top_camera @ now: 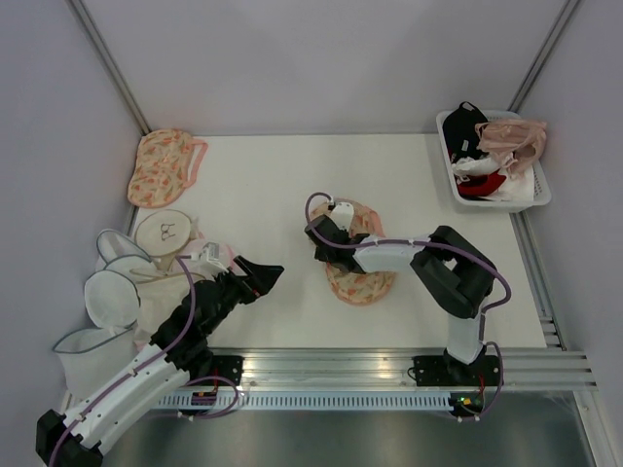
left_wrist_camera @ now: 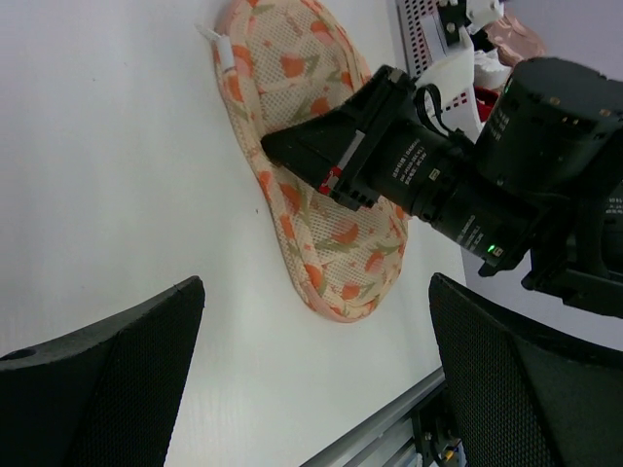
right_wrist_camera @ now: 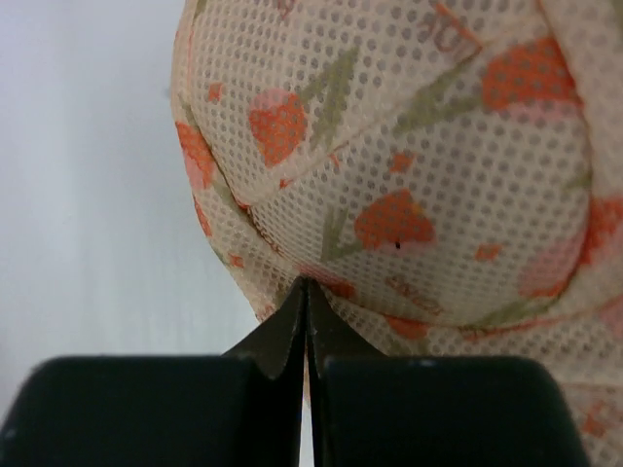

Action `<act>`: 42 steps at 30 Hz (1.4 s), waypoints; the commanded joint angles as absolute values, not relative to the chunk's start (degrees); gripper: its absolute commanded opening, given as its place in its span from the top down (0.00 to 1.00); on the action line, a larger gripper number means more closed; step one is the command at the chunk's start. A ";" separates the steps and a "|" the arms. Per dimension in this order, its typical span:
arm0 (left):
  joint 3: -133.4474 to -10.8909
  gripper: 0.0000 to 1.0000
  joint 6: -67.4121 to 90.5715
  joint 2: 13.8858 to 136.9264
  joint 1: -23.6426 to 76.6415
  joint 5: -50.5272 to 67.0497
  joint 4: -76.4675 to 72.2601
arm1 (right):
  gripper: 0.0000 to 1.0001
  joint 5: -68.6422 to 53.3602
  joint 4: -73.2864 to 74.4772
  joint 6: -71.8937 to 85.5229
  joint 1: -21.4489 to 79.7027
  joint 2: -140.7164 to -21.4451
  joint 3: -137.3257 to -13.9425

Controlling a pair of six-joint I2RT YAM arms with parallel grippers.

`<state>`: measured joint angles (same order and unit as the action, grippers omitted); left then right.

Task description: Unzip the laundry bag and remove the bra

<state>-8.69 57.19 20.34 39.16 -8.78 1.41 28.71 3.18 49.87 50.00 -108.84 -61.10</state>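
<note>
A white worktop (top_camera: 273,185) seen from above, described outward from the laundry bag (top_camera: 365,277) lying near its middle. Far to the left of that bag, at the back corner, lies a second floral pouch (top_camera: 165,165). Nearer the front on the same side is a heap of white round mesh bags (top_camera: 109,292).

Between the heap and the laundry bag hangs the left hand (top_camera: 261,274). Its fingers are spread wide and hold nothing, and it is well clear of the bag's left side, pointing toward it.

The laundry bag is a peach-orange mesh pouch with a small floral print, lying flat on the worktop. The right hand (top_camera: 319,248) rests at its left rim, reaching in from the right across the top of the bag. Its fingers (right_wrist_camera: 287,331) are pressed tightly together with their tips against the seam. The close view is too tight to tell whether any trim is caught between them.

Far to the right of the bag, at the back corner, a white basket (top_camera: 540,195) holds pink, black and red garments.
</note>
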 commanded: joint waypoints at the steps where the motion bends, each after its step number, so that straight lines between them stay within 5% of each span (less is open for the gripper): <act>1: -9.14 0.00 57.39 19.60 39.46 -8.35 3.07 | 0.99 4.96 2.54 35.62 49.92 -112.49 -64.68; 3: -9.05 0.00 57.31 18.72 39.46 -8.52 3.86 | 1.00 -5.38 8.24 27.48 50.18 -114.51 -67.40; 10: -9.32 0.00 57.39 16.88 39.46 -9.31 5.01 | 1.00 -12.73 24.84 9.62 51.86 -110.75 -66.71; 17: -9.84 0.00 56.69 17.22 39.46 -10.11 5.89 | 1.00 -8.54 35.85 0.89 52.38 -100.66 -64.43; 31: -7.12 0.00 46.76 39.45 39.46 -2.20 -16.95 | 1.00 -2.13 35.60 4.11 52.47 -90.54 -60.47; 42: -7.55 0.00 45.00 55.27 39.37 -0.35 -31.37 | 1.00 -2.47 23.82 18.18 54.58 -67.42 -49.93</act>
